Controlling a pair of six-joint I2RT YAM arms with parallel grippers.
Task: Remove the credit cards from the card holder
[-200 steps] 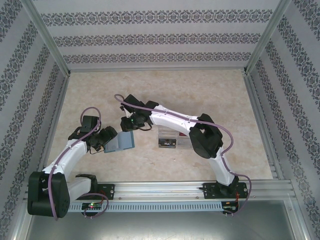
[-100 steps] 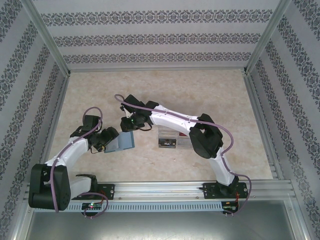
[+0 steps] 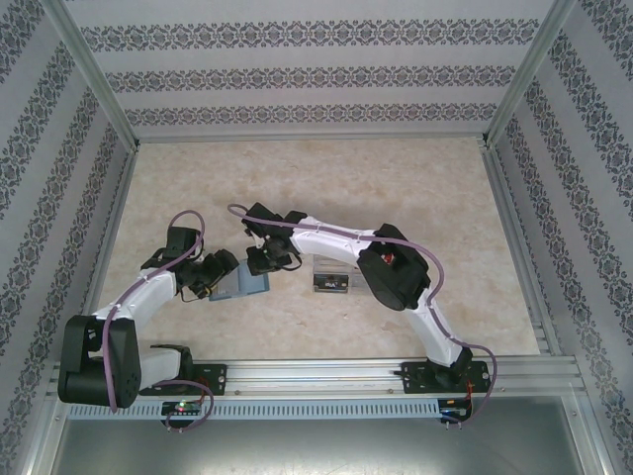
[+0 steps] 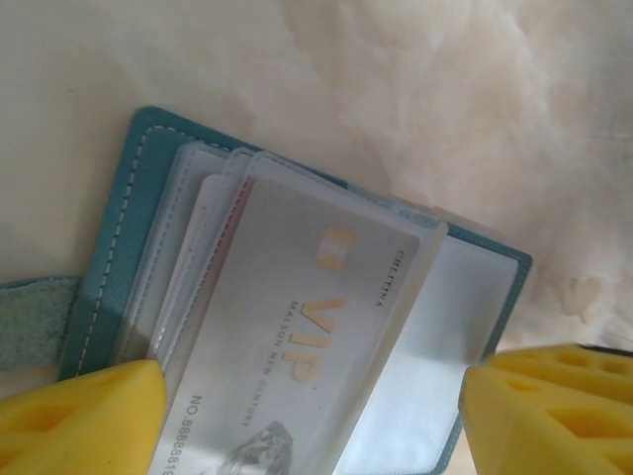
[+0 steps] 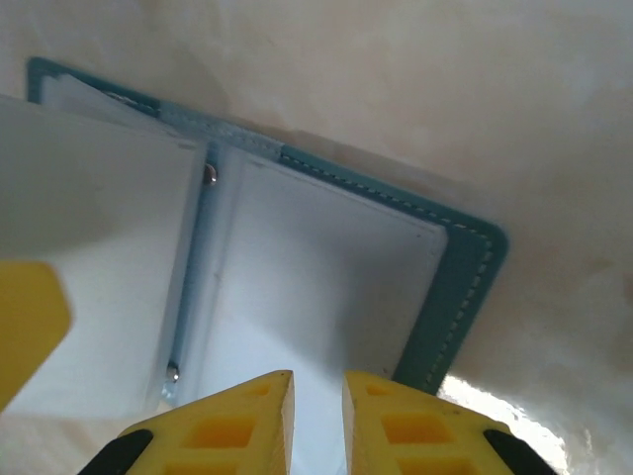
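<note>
Two changes over the last second, both seen from the top view.

1. The right gripper (image 3: 265,261) has dropped toward the near edge. It now sits over the far side of the small flat teal-blue card holder (image 3: 245,287). Its elbow has swung left, toward the clear plastic compartmented box (image 3: 332,278).
2. The left gripper (image 3: 213,279) has shifted only very slightly. The holder has hardly moved, but less of it shows, because its far part is now under the right gripper.

Reading: the right arm has closed in to work at the sleeves. The extraction looks to be only starting, and no card lies loose on the pale marbled table (image 3: 396,178).

Present state:
- **Card holder:** it lies open on the table between the two grippers, left of the box.
- **Cards:** the left wrist view shows a fanned stack of clear plastic sleeves (image 4: 213,213). The topmost holds a silver-grey plastic credit card lettered VIP (image 4: 316,327), which appears to be inside its sleeve.
- **Left fingers** (image 4: 84,421): these stand wide apart. One tip is over the holder's left border and the other is at its right edge. I cannot tell whether they press on it.
- **Right fingers** (image 5: 242,421): these are nearly together with only a thin slit between them, over the pale inner face beside the spine. I cannot tell whether a sleeve or card is pinched.
</note>
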